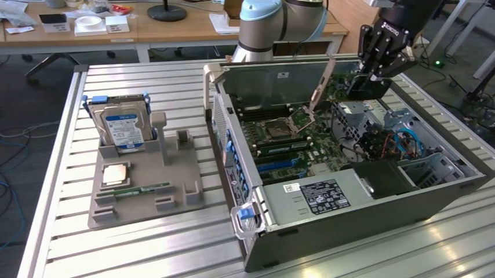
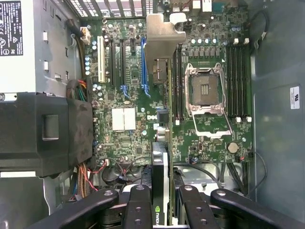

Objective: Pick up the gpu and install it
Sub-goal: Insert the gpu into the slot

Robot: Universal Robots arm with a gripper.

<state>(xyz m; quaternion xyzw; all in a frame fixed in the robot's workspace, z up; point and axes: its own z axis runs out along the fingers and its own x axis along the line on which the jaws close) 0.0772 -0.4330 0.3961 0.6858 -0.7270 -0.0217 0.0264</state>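
Aluminium slats make up the counter (image 1: pixel 155 255), and the largest thing on it is the open computer case (image 1: pixel 402 214), lying on its side with the motherboard (image 1: pixel 286 139) facing up. The hand (image 1: pixel 371 78) hangs over the case's far corner, well apart from the grey holder (image 1: pixel 147 179) on the other side of the case, where the silver hard drive (image 1: pixel 124 130) stands and the green memory stick (image 1: pixel 143 190) lies. The hand is clamped on the gpu (image 1: pixel 365 88), which shows as a dark slab hanging just below the fingers. By that, the pick-up looks done and the holder has given up its card. The install is not done: the card appears to be in the air above the board, not seated in any slot. The exterior view gives the height of the hand over the case and the parts left in the holder. The wrist view looks straight down past the hand (image 2: pixel 164 200) and shows the gpu (image 2: pixel 159 164) edge-on between the fingers (image 2: pixel 138 205), its pale metal bracket (image 2: pixel 164 33) at the end farthest from the hand. Beneath it lies the motherboard (image 2: pixel 128 119), with bare expansion slots (image 2: pixel 124 62) just beside the card's line and the open processor socket (image 2: pixel 206 88) on its other side.
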